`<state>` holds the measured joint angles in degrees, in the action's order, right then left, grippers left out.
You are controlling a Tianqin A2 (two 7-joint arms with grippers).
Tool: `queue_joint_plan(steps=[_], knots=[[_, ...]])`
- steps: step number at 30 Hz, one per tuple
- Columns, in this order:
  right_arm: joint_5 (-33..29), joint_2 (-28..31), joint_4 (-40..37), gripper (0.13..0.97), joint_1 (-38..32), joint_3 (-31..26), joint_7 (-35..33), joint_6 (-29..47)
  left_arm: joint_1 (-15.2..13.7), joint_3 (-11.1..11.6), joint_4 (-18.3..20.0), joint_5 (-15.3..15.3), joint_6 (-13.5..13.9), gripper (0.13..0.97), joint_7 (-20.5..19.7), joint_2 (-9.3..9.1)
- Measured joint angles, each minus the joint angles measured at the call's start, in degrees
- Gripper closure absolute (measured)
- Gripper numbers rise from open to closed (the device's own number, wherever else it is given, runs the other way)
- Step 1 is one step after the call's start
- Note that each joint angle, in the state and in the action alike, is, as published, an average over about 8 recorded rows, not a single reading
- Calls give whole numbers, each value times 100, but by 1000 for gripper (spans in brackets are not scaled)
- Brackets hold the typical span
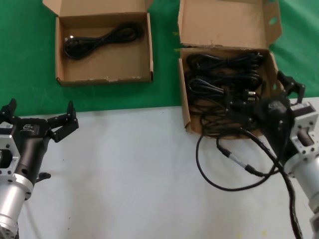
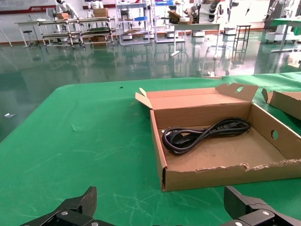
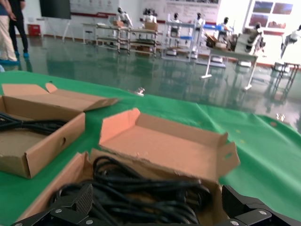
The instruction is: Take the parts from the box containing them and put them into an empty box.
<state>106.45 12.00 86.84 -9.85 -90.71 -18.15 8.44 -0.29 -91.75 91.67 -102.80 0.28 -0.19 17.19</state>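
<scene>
The larger brown box (image 1: 185,107) at the right, with a tall back flap, holds several coiled black power cords (image 1: 224,74). My right gripper (image 1: 261,94) hovers open and empty just above its front right part; in the right wrist view the cords (image 3: 141,195) lie between and below the open fingers of that gripper (image 3: 157,205). The smaller squarish box (image 1: 107,67) at the far left holds one coiled black cord (image 1: 99,40), also seen in the left wrist view (image 2: 202,134). My left gripper (image 1: 40,110) is open and empty over the white table's edge, short of that box (image 2: 225,176).
A thin black wire with silver connectors (image 1: 234,159) loops from my right arm over the white table (image 1: 124,169) in front of the larger box. Green cloth (image 1: 25,59) covers the far half under both boxes. A green gap (image 1: 167,55) separates the boxes.
</scene>
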Motion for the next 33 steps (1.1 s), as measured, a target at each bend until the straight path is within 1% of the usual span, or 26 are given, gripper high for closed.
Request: queue_joint_plan(steps=[10, 19, 23, 33], knots=[[-144, 226, 211, 129, 429, -42, 790, -368, 13, 3, 0, -14, -12, 133, 8, 0], [-266, 417, 389, 129, 792, -77, 1459, -679, 23, 7, 0, -26, -22, 132, 16, 0], [-291, 456, 425, 129, 866, -85, 1596, -742, 25, 7, 1, -29, -24, 132, 17, -1], [-295, 462, 431, 129, 878, -86, 1618, -753, 26, 7, 1, -29, -25, 132, 18, -1]])
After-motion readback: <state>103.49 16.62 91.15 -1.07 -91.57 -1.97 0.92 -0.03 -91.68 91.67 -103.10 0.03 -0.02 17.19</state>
